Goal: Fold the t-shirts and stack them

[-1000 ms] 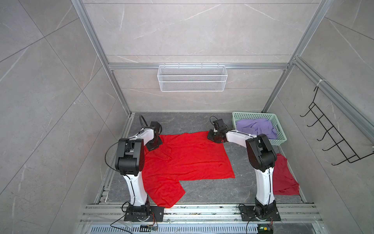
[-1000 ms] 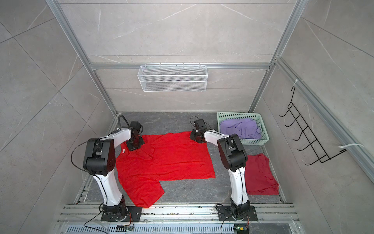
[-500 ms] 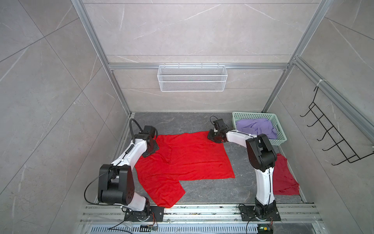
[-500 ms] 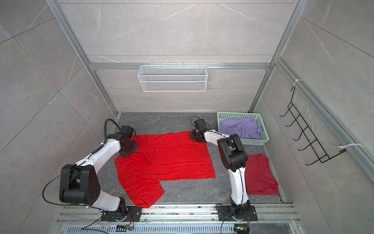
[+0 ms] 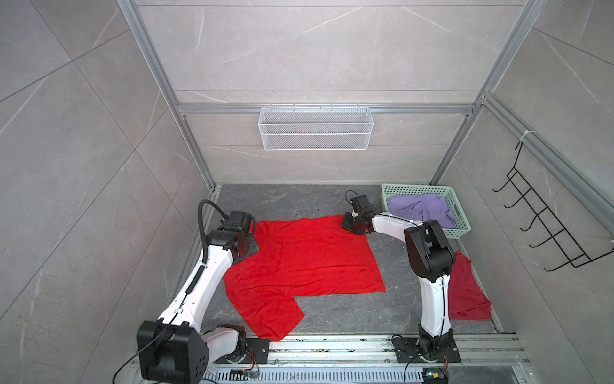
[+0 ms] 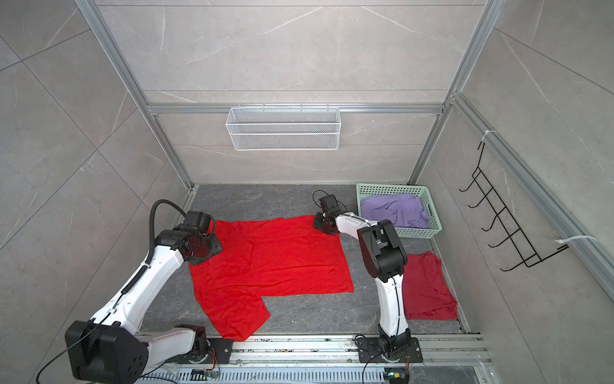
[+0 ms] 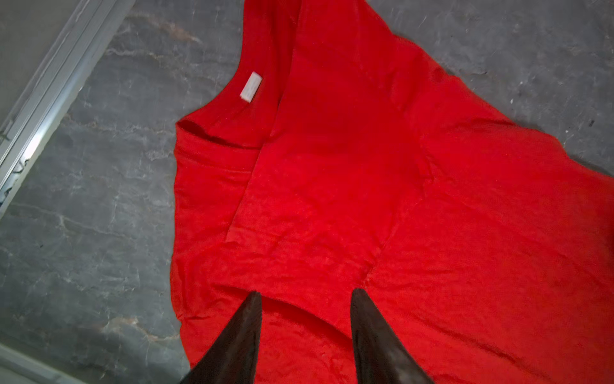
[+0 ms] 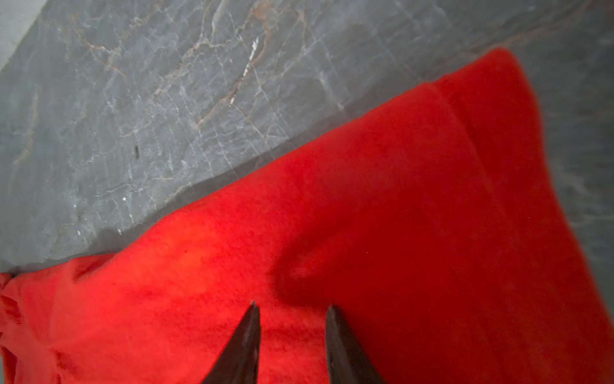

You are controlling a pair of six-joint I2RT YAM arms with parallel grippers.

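The bright red t-shirt (image 5: 305, 262) (image 6: 275, 262) lies spread on the grey floor, one sleeve toward the front rail. Its white neck label (image 7: 250, 86) shows in the left wrist view. My left gripper (image 5: 247, 247) (image 7: 305, 294) hovers over the shirt's left shoulder part, open, nothing between its fingers. My right gripper (image 5: 354, 227) (image 8: 292, 307) stands on the shirt's far right corner, jaws apart, tips against the bunched cloth. The darker red t-shirt (image 5: 468, 292) lies folded flat by the right wall. The lavender t-shirt (image 5: 420, 209) sits in the basket.
The mint-green basket (image 5: 461, 229) stands in the far right corner. A white wire basket (image 5: 315, 128) hangs on the back wall and a black hook rack (image 5: 545, 229) on the right wall. A metal rail (image 5: 332, 342) runs along the front.
My left arm has risen and carried its gripper leftward, spreading the shirt's left side, then the gripper opened and let go. The right arm has not moved.
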